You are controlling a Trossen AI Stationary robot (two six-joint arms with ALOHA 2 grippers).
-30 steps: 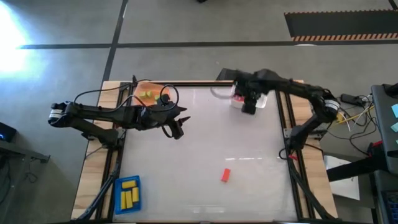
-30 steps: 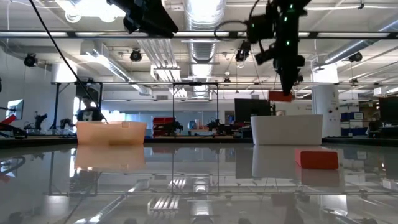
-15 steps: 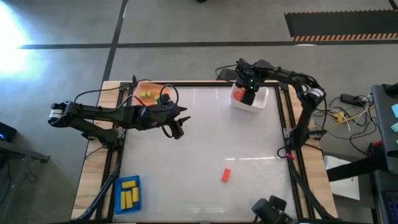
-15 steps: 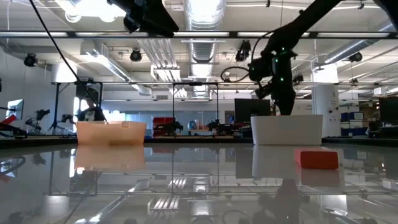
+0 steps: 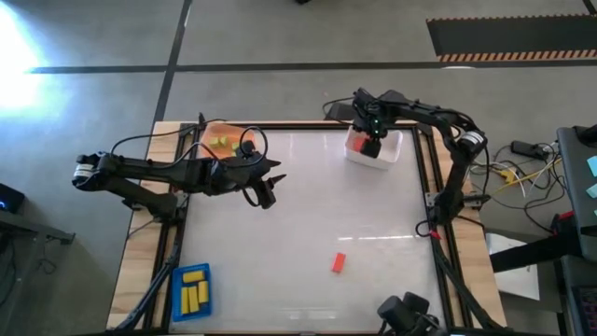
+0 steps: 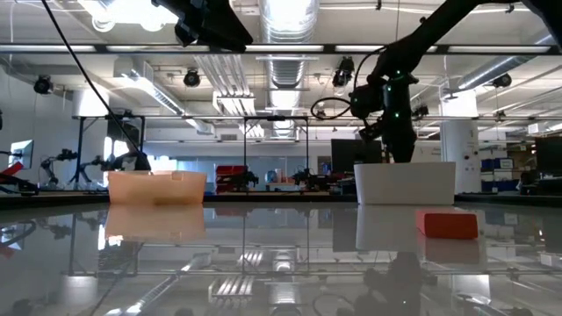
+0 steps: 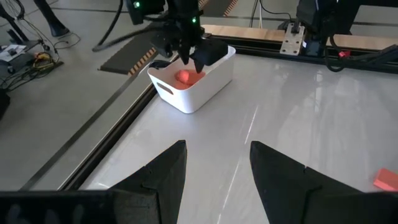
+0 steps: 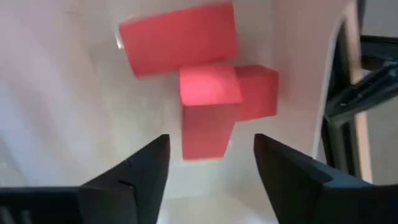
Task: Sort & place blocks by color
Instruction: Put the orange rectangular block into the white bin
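Glossy white table [image 5: 308,205] mirrors the ceiling lights (wooden edges); under the right jaws, a smooth plastic white tray [image 7: 208,84] holds matt red blocks [image 8: 205,102]

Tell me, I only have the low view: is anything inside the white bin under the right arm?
Observer: Yes, red blocks lie in the white bin, and the right pincer hangs open above them.
Operator: What does the orange bin hold?
Observer: Small green blocks sit in the orange bin.
Operator: And the left arm?
Observer: The left pincer hovers near the orange bin, open and empty.
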